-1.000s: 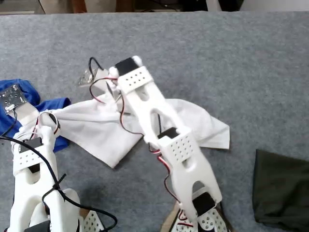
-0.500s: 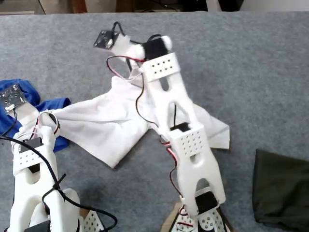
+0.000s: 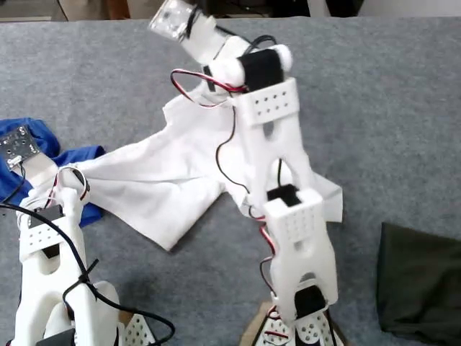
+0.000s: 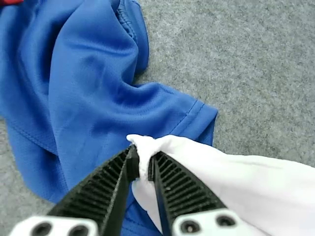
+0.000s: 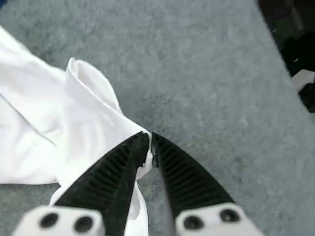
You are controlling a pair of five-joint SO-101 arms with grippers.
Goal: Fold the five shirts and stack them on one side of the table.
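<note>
My left gripper [image 4: 142, 164] had its jaws clamped on a bunched corner of the white shirt [image 4: 236, 182]. My right gripper [image 5: 150, 145] was pinched shut on another edge of the same shirt, apparently raised off the table [image 3: 374, 108] toward its far edge. Between the two, the shirt stretched across the middle of the table, wrinkled along its near side. The left-hand corner sat over the blue shirt [image 4: 74, 88], which was crumpled by the table's left edge. A dark shirt [image 3: 421, 281] lay by the right edge, well apart. I judged the step to be spreading the white shirt flat before folding. To do it well, I would draw the right gripper away from the left until the cloth was taut without slipping from either pinch. Then I would lower both together onto bare table, clear of the blue shirt so it was not dragged along.
</note>
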